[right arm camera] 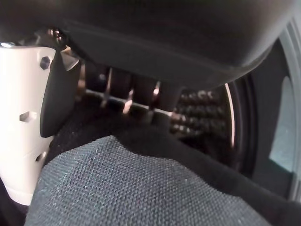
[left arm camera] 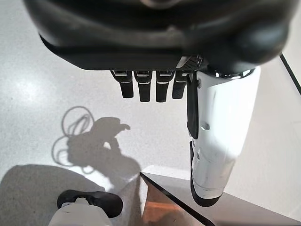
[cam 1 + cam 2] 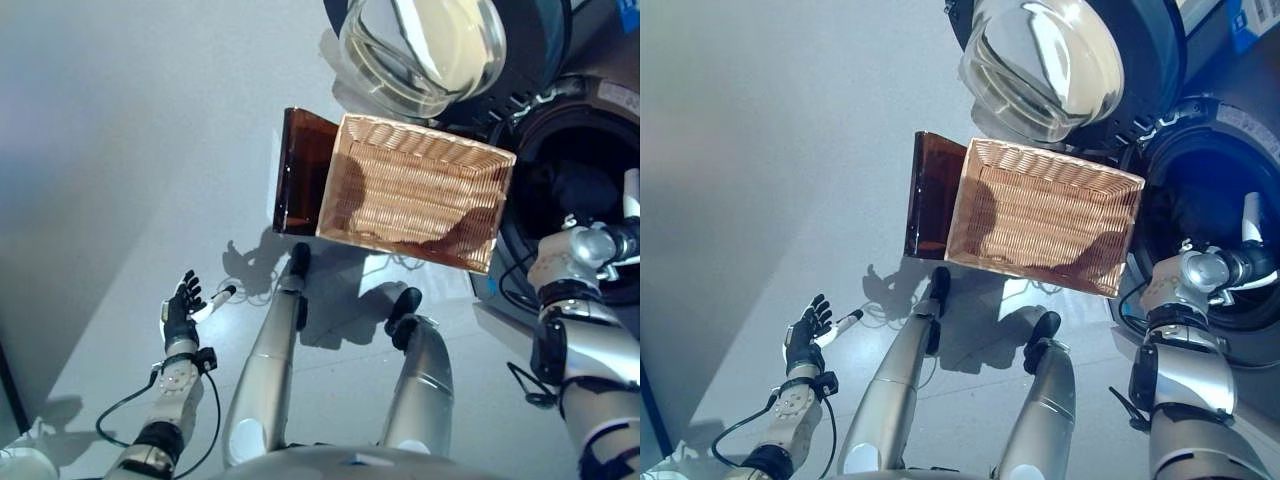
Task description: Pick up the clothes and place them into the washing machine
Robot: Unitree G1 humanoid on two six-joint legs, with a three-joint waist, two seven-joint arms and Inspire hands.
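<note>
Grey floor runs across the whole room, with the washing machine [image 3: 575, 190] standing at about two o'clock, its round glass door [image 3: 425, 50] swung wide open. Inside the drum lies a dark grey knitted garment [image 1: 141, 188], and the right hand [image 1: 127, 94] is pushed in over it. That cloth looks soft and limp, light enough to sag wherever it is lifted, so a bunched pinch in its middle seems the safest hold. Whether the right hand's fingers grip the cloth or hang loose above it, I cannot tell; they are lost in the dark of the drum. Just beside the drum mouth, toward twelve o'clock, sits a wicker basket [image 3: 415, 190], and no clothes show in it, so the loading seems nearly finished. A brown translucent panel [image 3: 300, 170] leans on its left side. Well apart, at eight o'clock, the left hand [image 3: 182, 312] hangs over bare floor, fingers straight, holding nothing.
</note>
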